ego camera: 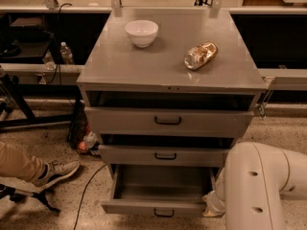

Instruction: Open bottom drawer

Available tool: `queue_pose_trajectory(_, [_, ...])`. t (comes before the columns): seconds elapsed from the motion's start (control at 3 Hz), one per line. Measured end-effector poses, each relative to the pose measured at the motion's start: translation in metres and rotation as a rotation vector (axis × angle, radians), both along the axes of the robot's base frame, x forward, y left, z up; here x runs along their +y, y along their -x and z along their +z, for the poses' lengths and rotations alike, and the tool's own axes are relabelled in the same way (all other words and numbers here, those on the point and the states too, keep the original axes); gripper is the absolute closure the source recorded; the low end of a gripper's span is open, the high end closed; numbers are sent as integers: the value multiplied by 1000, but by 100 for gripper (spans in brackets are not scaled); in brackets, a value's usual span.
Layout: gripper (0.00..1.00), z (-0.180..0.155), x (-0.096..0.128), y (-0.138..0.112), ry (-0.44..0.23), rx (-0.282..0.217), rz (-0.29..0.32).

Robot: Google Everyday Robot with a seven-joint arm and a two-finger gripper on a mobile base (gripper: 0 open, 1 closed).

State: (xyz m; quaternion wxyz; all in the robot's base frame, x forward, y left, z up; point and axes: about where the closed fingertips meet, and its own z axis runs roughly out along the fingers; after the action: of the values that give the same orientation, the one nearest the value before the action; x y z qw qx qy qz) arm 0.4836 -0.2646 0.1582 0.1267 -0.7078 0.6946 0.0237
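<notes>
Cabinet (168, 87): grey metal, three stacked drawers, centred in the camera view on a speckled floor.
Surface (144, 66): flat grey cabinet top, carrying a bowl and a can.
Robot arm (259, 186): white rounded link at lower right, in front of the cabinet's right side, reaching down and left toward the lowest drawer.
Top drawer (129, 121): tallest front with the widest black handle, slightly out, dark gap above its front.
Bottom drawer (139, 208): lowest of the three, standing out farthest from the cabinet, plain grey interior exposed, shallow front nearest the camera.
Middle drawer (129, 155): shallow front with a small black handle, slightly out, overhanging the rear of the bottom drawer.
Leg and shoe (53, 170): tan trouser leg and light sneaker on the floor at left, well apart from the cabinet.
Bowl (141, 32): white, upright, rear left of the surface.
Can (200, 55): shiny, brownish, lying on its side at the right of the surface, apart from the bowl.
Gripper (213, 206): pale part showing below the arm, just beside the bottom drawer's right front corner; mostly hidden by the arm, open or closed state cannot be told.
Bottom drawer handle (163, 213): small black loop, centred on the front, apart from the gripper.
</notes>
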Motion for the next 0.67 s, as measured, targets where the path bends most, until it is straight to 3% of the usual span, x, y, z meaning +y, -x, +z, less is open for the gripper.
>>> queue_pose_trajectory(0.33, [100,7,-3,26,-16,30,-31])
queue_pose_trajectory(0.67, [85,6,-3,27,-16,31,-32])
